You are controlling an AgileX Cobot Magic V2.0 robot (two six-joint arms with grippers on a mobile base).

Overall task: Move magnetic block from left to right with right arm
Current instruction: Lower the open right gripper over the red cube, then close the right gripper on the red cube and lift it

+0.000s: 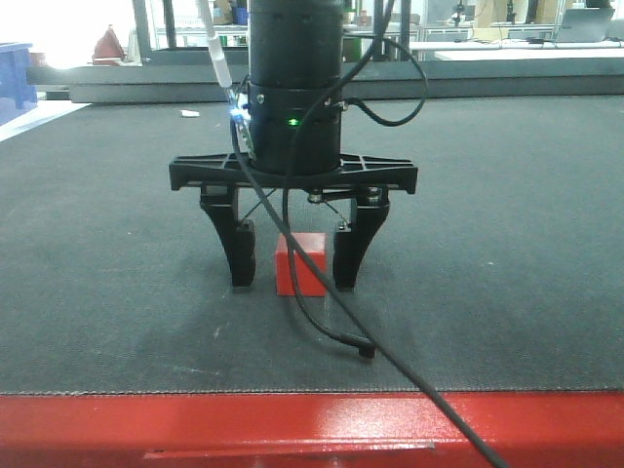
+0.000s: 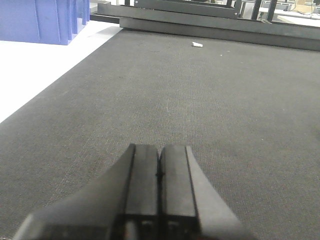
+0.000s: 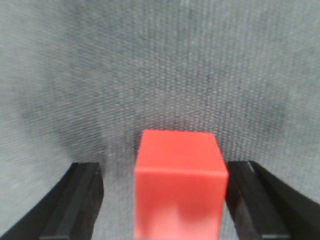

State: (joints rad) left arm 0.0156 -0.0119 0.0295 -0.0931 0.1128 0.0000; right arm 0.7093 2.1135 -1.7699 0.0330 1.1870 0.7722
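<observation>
The magnetic block (image 1: 314, 268) is a small red cube resting on the dark mat near the front edge. My right gripper (image 1: 292, 268) points straight down and stands open astride it, one finger on each side. In the right wrist view the block (image 3: 179, 185) sits between the black fingers (image 3: 80, 200). It lies close against the right-hand one, with a wider gap on the left. My left gripper (image 2: 160, 150) is shut with nothing in it, low over bare mat. The front view does not show it.
A loose black cable (image 1: 351, 341) hangs from the right arm and trails across the mat in front of the block. The table's red front edge (image 1: 312, 429) is close by. A white scrap (image 2: 197, 44) lies far back, and blue bins (image 2: 45, 20) stand at the back left.
</observation>
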